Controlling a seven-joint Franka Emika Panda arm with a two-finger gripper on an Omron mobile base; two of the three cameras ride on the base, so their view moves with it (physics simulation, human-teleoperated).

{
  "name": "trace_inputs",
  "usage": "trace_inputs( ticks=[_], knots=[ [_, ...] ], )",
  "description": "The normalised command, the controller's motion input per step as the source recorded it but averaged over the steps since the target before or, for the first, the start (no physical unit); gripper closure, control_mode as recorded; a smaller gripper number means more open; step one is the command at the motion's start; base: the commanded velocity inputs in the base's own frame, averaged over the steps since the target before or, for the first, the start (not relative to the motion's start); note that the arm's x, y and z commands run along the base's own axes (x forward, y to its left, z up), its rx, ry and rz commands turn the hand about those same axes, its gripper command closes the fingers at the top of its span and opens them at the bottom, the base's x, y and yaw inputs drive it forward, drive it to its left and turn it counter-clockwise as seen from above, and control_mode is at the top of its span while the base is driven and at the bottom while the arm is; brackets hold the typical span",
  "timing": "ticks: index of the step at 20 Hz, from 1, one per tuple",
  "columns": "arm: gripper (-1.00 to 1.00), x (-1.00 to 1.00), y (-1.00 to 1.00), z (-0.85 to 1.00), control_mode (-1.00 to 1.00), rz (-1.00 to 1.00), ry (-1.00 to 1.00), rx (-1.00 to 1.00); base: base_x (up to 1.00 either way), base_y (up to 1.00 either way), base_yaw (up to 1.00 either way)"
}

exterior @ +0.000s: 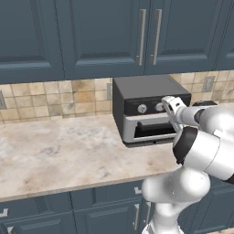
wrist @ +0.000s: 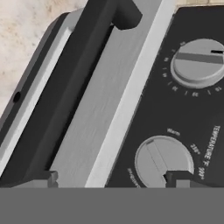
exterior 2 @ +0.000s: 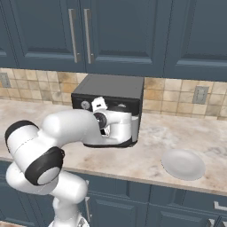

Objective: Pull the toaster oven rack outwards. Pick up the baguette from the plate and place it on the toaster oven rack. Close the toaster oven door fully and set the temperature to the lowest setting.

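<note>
Matt brushed-metal toaster oven door [wrist: 94,118]; marbled stone counter [exterior: 59,151]; glossy plate [exterior 2: 183,164].

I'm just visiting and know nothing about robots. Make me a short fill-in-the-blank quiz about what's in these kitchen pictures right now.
1. The toaster oven door is ____.
2. The round plate on the counter has ____ on it.
3. The gripper is right in front of the oven's control strip, close to the knob labelled ____.
4. The cabinets above the oven are dark ____.

Missing words: closed; nothing; temperature; blue
</note>
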Motion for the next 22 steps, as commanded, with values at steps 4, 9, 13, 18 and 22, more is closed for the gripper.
trace_inputs(
  ticks=[4,9,13,18,22],
  knots=[
    [-1.00,0.05,-0.11,0.02,-1.00,0.17,0.00,0.00,0.00,0.00,0.00],
    [-1.00,0.05,-0.16,0.06,-1.00,0.18,0.00,0.00,0.00,0.00,0.00],
    [-1.00,0.10,-0.11,0.03,-1.00,0.16,0.01,0.00,0.00,0.00,0.00],
    [-1.00,0.14,-0.11,0.02,-1.00,0.16,0.02,0.00,0.00,0.00,0.00],
    [-1.00,0.11,-0.10,0.05,-1.00,0.16,0.02,0.00,0.00,0.00,0.00]
  ],
)
